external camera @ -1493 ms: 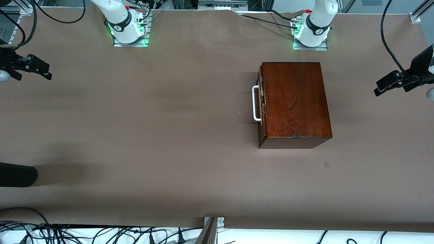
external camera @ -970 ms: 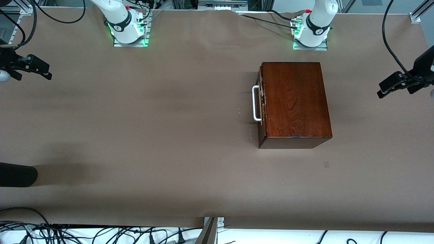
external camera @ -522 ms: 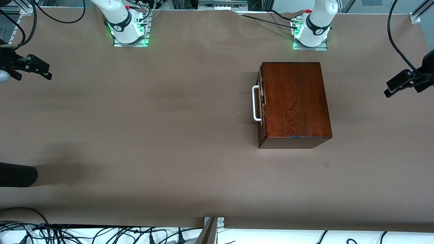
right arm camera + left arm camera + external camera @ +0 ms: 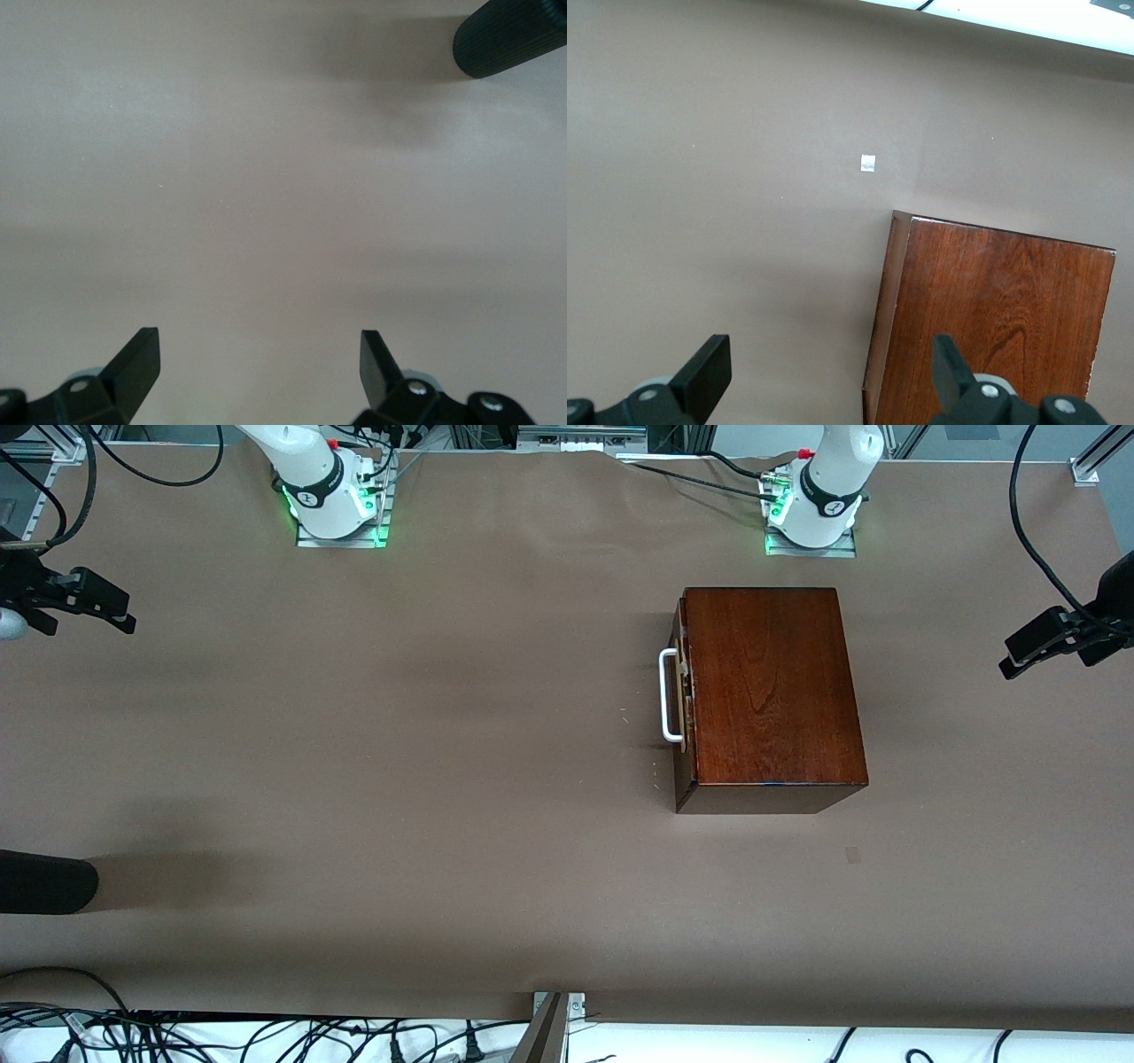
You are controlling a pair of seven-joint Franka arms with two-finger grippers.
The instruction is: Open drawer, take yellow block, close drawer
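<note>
Step in hand: the opening of the drawer, and by my judgement it has not begun. The drawer sits shut in the box, its dark front flush with the box face and the white handle standing just off that front, on the side turned toward the right arm's end of the worktop.

Left pincer: up in the air over the worktop margin at the left arm's end, well apart from the box and on the side away from the handle. The left wrist view shows the left pincer's fingers spread wide with nothing between them, the box top partly below.

Right pincer: over bare worktop at the right arm's end, well apart from the box. Its fingers are likewise spread wide and empty. This arm waits.

Contents: the block is not visible in any view; presumably it lies inside the shut drawer, but that cannot be confirmed.

Next move, as judged: one pincer must travel to the handle, close across the bar, and pull straight away from the box. The right arm faces the handle side.
</note>
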